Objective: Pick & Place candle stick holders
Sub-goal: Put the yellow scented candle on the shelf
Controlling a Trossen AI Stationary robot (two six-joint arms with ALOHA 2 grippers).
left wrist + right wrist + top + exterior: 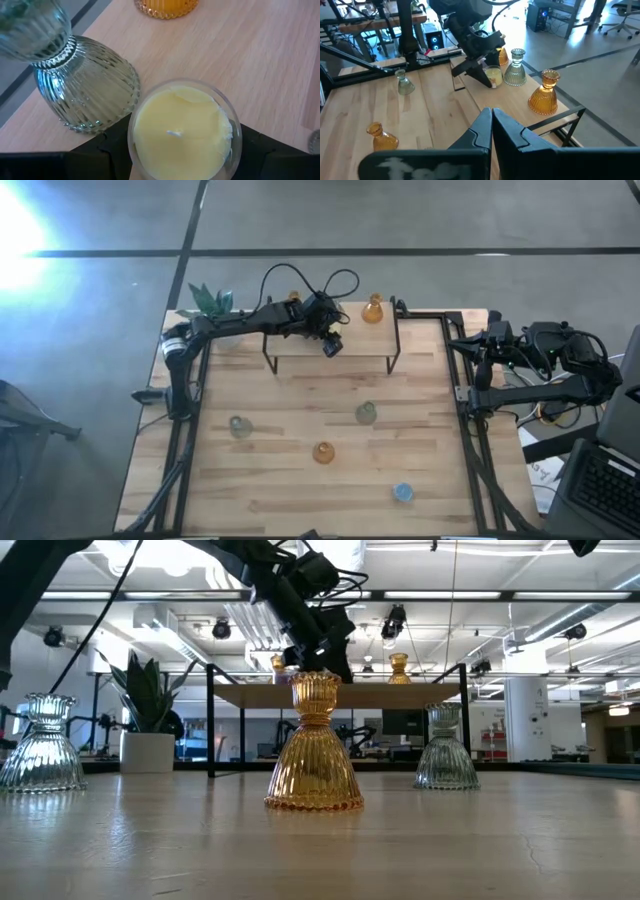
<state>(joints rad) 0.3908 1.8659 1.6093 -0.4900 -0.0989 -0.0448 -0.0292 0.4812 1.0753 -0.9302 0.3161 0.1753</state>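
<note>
From overhead, the left arm is reaching across the pale wooden table (300, 420) to a small raised wooden shelf on thin black legs (300, 345), and its left hand (331, 343) is hanging over the shelf's top. An amber ribbed glass holder (373, 309) is standing on the shelf's far side, which suggests the shelf is where holders are being gathered. Four more are waiting down on the table: a clear grey one (239, 426), a grey-green one (366, 413), an orange one (323, 452) and a blue one (403, 493). The right arm is resting at the table's right edge with its right hand (478, 352) pinched fully closed and empty.

At table height, the nearest amber fluted holder (313, 745) is showing its bell-shaped skirt and narrow waist, with light glinting along the ribs. A leafy green plant in a white pot (147, 730) is sitting behind.

Through the left wrist camera, the hand's dark fingers (112, 142) are gripping, about half open, a round clear glass cup filled with pale yellow wax (183, 129), just above the shelf. A grey-green ribbed glass holder (82, 85) is standing just beside it.

From the right wrist camera, that same cup (493, 76) is being held low over the shelf, probably for setting down beside the grey-green holder.
</note>
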